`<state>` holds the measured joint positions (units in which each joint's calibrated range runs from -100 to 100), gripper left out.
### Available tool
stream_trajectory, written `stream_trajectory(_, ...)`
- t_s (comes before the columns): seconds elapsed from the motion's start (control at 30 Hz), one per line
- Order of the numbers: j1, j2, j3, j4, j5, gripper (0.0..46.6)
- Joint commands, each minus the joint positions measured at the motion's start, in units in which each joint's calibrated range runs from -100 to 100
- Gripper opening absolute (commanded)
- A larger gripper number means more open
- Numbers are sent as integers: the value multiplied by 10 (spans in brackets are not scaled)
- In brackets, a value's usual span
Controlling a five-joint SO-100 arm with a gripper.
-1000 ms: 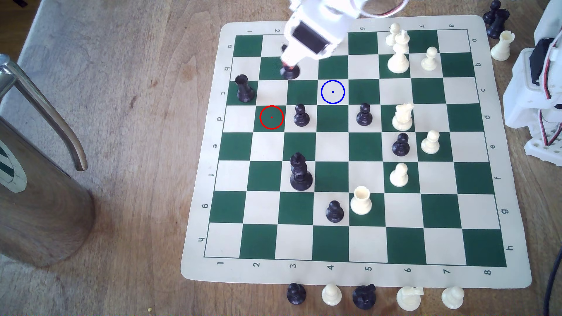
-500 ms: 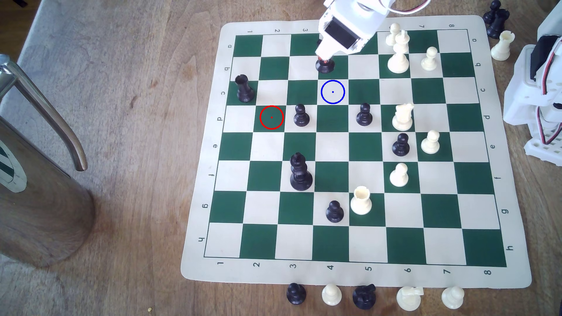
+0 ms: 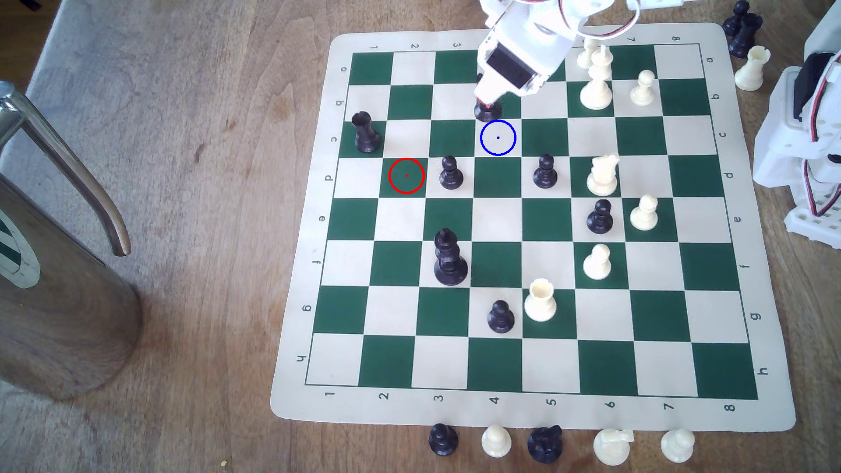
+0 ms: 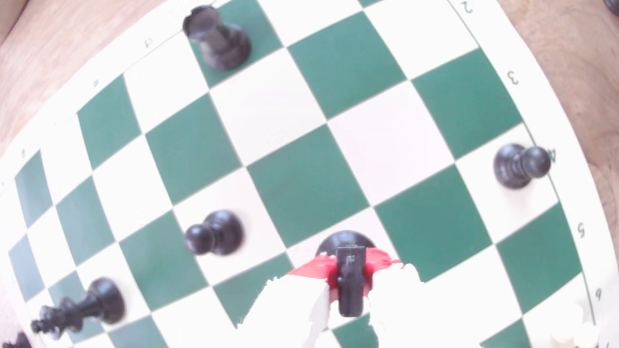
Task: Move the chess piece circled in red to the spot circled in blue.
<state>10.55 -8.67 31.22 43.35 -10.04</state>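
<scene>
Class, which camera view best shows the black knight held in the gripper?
The wrist view: the black knight sits clamped between red pads. In the exterior view the gripper hides all but the knight's base.

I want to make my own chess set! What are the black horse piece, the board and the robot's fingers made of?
The black knight looks like moulded plastic, smooth with a dull shine. The board seems a thin, flexible printed mat, maybe vinyl: rounded corners, lying flat on the wooden table. The gripper looks like white plastic, possibly 3D-printed, with red pads, probably tape or rubber; I can't tell which.
</scene>
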Motion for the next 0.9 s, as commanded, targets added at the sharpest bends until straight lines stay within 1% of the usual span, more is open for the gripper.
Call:
stream_trajectory(0.0,-2,11,-11,-15,0,2)
stream_trajectory(0.27,-1,46,-11,-24,2,2)
stream_trajectory(0.63,-2,52,-8,-30,3,5)
stream_trajectory(0.73,-2,57,-6,-26,7,38)
stream_trajectory(0.83,-1,59,-1,-26,9,54)
stream_trajectory(0.87,0,60,1,-26,9,75)
